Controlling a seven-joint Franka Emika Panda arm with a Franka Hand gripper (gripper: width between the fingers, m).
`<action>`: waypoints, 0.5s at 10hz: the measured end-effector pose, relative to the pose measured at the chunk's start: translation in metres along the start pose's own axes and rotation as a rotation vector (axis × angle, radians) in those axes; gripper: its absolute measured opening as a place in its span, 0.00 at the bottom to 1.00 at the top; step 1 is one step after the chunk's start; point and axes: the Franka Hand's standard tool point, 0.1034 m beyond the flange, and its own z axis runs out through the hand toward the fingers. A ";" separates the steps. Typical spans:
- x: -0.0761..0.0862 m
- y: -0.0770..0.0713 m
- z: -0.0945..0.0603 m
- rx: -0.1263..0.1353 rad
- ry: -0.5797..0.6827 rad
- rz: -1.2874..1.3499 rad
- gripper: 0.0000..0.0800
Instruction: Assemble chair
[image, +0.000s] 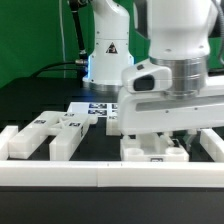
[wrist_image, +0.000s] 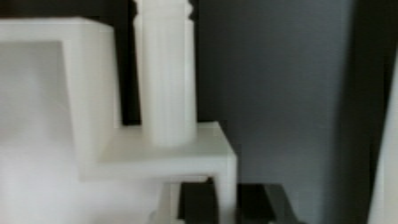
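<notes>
Chair parts sit right at the gripper: your fingers are pressed almost together, and a white part's thin wall is caught between them. Just beyond the tips lies a white block with 1 upright post rising from it, its end ribbed like a screw thread. A larger slab touches the block beside it.

In the exterior view the gripper hangs low over these pieces, near the front border rail. At least 2 loose parts wait well apart toward the exterior view's left, with the marker board behind them.

My worry is this: with the tips closed on that wall and so near the block, a downward or sideways move could shove the block, tilt the post off its seat, or jam it crooked. I cannot tell whether the post is fully seated, so treat it as loose. A fast pull-away could also clip the post.
</notes>
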 end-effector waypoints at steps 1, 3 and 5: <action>0.003 -0.006 0.000 0.000 0.004 -0.005 0.05; 0.007 -0.021 0.000 0.001 0.010 -0.013 0.05; 0.011 -0.032 -0.002 0.002 0.012 -0.026 0.05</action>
